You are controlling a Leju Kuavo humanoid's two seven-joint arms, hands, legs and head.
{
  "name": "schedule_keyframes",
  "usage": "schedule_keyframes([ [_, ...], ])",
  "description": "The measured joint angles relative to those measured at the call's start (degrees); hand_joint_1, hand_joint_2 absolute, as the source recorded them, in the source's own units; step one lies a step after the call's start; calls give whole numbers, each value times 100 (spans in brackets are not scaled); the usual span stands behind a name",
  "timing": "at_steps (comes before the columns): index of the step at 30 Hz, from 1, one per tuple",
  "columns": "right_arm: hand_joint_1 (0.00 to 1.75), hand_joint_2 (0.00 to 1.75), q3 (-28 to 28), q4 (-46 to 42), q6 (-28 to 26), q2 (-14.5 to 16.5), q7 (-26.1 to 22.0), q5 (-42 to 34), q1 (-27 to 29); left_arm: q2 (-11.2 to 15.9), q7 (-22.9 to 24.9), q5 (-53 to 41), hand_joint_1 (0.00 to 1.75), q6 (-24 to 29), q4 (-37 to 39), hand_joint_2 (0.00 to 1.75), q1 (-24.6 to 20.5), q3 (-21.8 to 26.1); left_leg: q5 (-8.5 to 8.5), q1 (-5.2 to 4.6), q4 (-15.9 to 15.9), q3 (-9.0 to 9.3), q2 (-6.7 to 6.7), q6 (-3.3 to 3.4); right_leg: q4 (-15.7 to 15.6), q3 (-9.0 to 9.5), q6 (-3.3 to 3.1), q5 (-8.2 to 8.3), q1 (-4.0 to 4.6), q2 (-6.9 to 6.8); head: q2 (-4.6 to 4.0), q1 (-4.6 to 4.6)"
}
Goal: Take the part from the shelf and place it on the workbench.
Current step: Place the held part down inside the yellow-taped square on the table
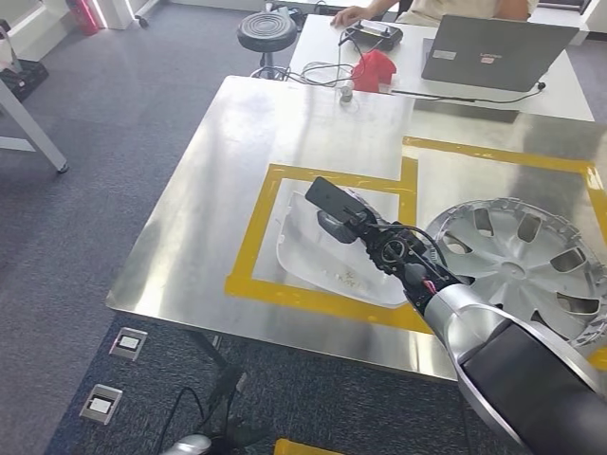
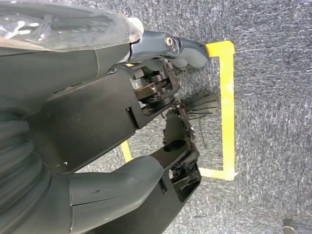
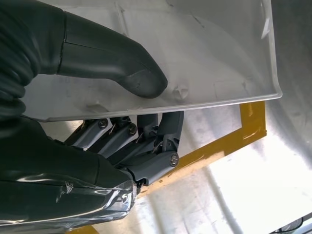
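Observation:
The part [image 1: 325, 258] is a flat white panel lying inside the yellow taped rectangle [image 1: 252, 248] on the steel workbench [image 1: 214, 199]. My right hand [image 1: 352, 226] reaches over it from the right and grips its edge. In the right wrist view the thumb [image 3: 141, 75] presses on top of the part [image 3: 213, 53] and the fingers [image 3: 147, 141] curl beneath it. Whether the part rests fully on the bench or is slightly raised I cannot tell. My left hand [image 2: 176, 126] hangs over the carpet, fingers apart, holding nothing.
A silver hubcap [image 1: 523, 261] lies on the bench right of the part, inside another taped area. On the white table behind are a laptop [image 1: 494, 52], a red object [image 1: 374, 68] and cables, with a person [image 1: 358, 13] seated there. A black stool [image 1: 266, 30] stands at the back.

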Motion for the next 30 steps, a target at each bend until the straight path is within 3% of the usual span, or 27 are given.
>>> schedule_keyframes([
  [30,175,175,0,0,6,15,0,0,0,0,-245,39,0,120,0,175,6,0,0,0,0,0,0,0,0,0,0,0,0,0,1,0],
])
